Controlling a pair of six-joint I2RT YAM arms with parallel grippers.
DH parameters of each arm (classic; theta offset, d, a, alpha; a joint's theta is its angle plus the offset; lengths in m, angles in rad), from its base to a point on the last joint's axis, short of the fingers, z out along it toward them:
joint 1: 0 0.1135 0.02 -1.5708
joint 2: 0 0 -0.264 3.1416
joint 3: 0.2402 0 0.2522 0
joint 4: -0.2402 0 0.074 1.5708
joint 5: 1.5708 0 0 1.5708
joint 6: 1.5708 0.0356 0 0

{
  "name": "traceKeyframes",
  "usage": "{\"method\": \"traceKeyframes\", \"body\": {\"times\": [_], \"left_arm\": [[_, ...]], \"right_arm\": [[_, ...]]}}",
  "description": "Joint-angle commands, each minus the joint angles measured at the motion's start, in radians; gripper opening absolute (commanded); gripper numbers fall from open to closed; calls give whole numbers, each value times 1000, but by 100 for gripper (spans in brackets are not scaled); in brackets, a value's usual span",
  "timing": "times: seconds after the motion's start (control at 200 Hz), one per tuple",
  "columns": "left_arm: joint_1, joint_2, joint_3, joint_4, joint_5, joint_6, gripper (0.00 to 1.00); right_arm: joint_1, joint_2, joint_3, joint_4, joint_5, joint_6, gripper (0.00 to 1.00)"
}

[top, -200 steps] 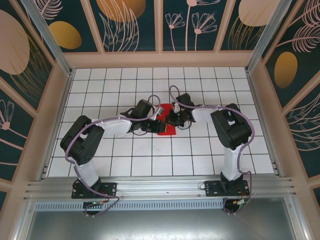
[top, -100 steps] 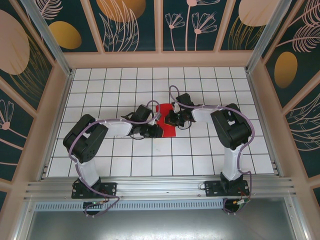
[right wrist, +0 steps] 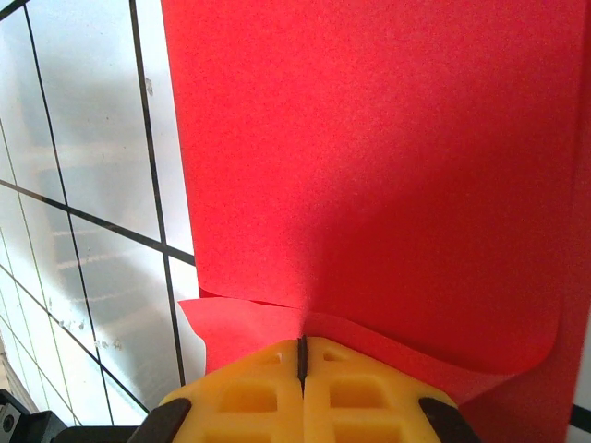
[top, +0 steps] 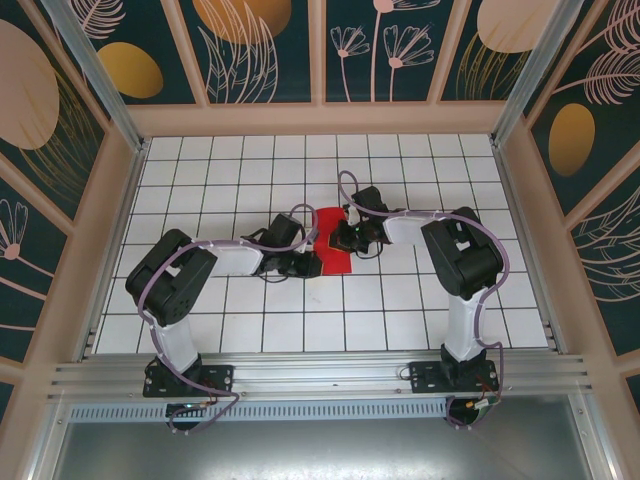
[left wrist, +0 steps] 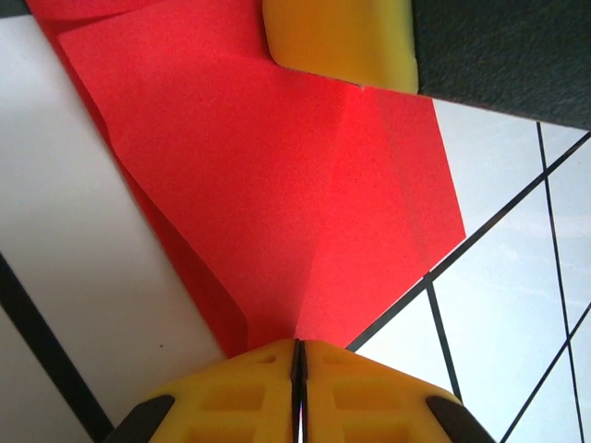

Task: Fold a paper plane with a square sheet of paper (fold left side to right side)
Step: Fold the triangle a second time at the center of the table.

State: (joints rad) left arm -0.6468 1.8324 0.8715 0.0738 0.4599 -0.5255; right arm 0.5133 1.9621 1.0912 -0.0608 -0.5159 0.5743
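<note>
The square sheet of paper (top: 338, 260) lies red and partly folded at the table's middle, between both grippers. My left gripper (top: 312, 262) is at its near left edge. In the left wrist view the jaws (left wrist: 297, 346) are almost shut, and a raised ridge of the paper (left wrist: 277, 185) runs straight into them. My right gripper (top: 338, 238) sits on the sheet's right part. Its yellow fingertips (right wrist: 301, 343) are shut and rest on a lower layer of the paper (right wrist: 388, 166), whose upper layer ends just ahead of them. One right finger (left wrist: 342, 37) shows at the top of the left wrist view.
The white tiled table (top: 250, 170) with black grid lines is walled by a wooden frame (top: 320, 118) at the back and sides. Both arms reach inward from the near edge, elbows out toward the side walls.
My left gripper has slid a little toward the near left edge of the paper and its jaws have closed further. The right gripper has not moved.
</note>
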Motion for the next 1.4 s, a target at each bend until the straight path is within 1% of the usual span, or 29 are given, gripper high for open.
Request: {"method": "traceKeyframes", "body": {"times": [0.0,0.125,0.315,0.4,0.525,0.766,0.836,1.061,1.136,1.211,1.311,1.396], "left_arm": [[3,-11,-45,-9,-24,-22,11],[2,-53,-58,31,34,-39,10],[3,-113,-2,25,66,-45,10],[2,-111,24,11,52,-37,10],[2,-58,54,-26,20,-13,10],[3,13,51,-19,2,-2,10],[1,28,45,-22,-18,0,10],[2,19,15,-22,-64,-3,8],[3,11,0,-18,-72,-11,5],[2,11,-17,-5,-65,-20,3],[3,16,-41,24,-48,-32,0],[3,24,-46,41,-31,-34,0]], "right_arm": [[13,29,5,-77,27,-25,2],[13,30,6,-76,27,-27,2],[13,29,7,-76,27,-27,2],[13,30,7,-76,25,-27,2],[12,29,7,-79,23,-29,2],[13,26,9,-79,23,-29,2],[13,25,10,-81,24,-30,2],[11,24,16,-88,29,-36,2],[9,23,17,-91,28,-39,2],[7,0,11,-68,21,-46,2],[-10,-74,-9,1,-13,-47,2],[-14,-141,-28,24,-23,-59,2]]}}
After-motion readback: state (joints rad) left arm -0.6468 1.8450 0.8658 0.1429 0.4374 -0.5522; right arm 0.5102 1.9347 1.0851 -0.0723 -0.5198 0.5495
